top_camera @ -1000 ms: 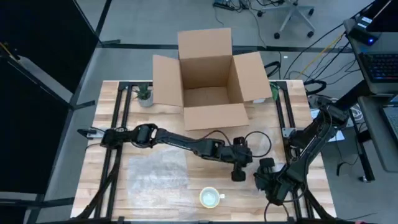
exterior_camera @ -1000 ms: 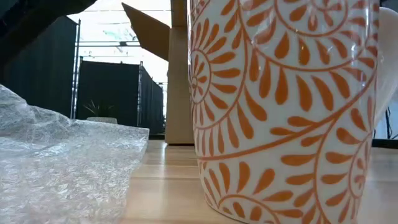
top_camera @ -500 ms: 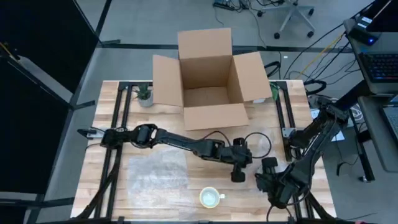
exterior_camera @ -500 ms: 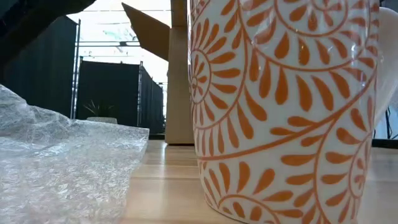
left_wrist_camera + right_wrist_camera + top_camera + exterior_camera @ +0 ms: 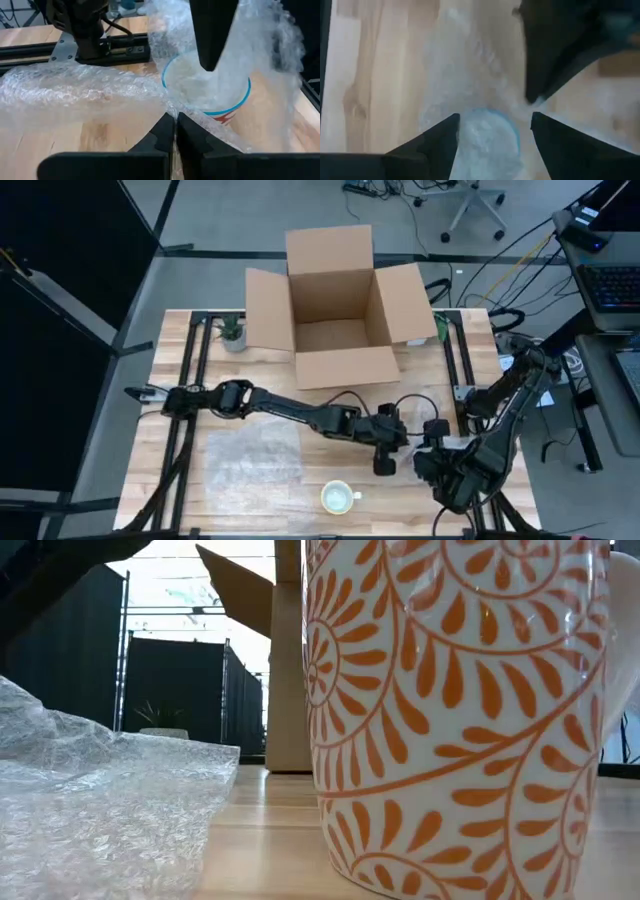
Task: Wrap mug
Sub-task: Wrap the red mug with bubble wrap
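High view is showing both arms meeting over the right-front part of the wooden table (image 5: 168, 365), the left gripper (image 5: 385, 452) reaching across from the left and the right gripper (image 5: 432, 448) hanging just beside it. Left wrist view is showing the left gripper (image 5: 175, 125) with its 2 fingers pressed together, pinching a fold of bubble wrap (image 5: 75, 95) that is draping over a blue-rimmed mug (image 5: 220, 107) standing upright on the table. The right gripper (image 5: 495, 120) is hovering above that mug (image 5: 487, 132), its 2 fingers spread apart on either side of the rim. A 2nd, orange-patterned mug (image 5: 338, 498) is standing uncovered near the front edge, well apart from both grippers. A flat sheet of wrap (image 5: 255, 460) is lying to its left. An open cardboard box (image 5: 335, 330) is sitting at the back.
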`<state>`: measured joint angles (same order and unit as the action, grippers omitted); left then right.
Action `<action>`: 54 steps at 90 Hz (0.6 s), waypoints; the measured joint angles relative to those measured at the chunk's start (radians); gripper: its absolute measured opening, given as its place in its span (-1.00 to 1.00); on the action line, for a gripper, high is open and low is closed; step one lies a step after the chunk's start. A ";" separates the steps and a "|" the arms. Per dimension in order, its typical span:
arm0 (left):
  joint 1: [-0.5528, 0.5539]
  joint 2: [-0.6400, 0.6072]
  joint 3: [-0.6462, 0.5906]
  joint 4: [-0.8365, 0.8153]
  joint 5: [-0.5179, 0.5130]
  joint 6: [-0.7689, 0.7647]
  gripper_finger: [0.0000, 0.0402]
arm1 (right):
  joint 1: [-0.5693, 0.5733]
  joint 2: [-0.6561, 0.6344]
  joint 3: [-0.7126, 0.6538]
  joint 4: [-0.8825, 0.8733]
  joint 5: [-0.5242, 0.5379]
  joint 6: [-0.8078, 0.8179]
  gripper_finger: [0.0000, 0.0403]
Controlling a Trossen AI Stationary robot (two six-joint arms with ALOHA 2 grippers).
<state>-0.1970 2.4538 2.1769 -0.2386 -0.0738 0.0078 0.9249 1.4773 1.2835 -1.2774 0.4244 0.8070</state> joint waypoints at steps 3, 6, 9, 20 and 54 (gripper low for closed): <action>0.000 0.000 0.000 -0.001 0.000 0.000 -1.00 | -0.003 0.000 0.001 0.001 -0.002 -0.006 0.15; 0.000 0.000 0.000 -0.002 0.000 0.000 -1.00 | -0.003 0.000 0.001 0.000 -0.003 -0.007 0.15; 0.000 0.000 0.000 -0.002 0.000 0.000 -1.00 | -0.003 0.000 0.001 -0.001 -0.002 -0.007 0.15; 0.000 -0.001 0.000 -0.002 0.000 0.000 -1.00 | -0.007 -0.003 0.001 0.001 0.072 -0.002 0.15; 0.000 -0.002 0.000 -0.003 0.000 0.003 -1.00 | -0.020 -0.079 0.125 -0.012 0.083 0.084 0.15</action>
<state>-0.1969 2.4523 2.1769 -0.2412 -0.0738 0.0110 0.9045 1.3985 1.4087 -1.2899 0.5076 0.8905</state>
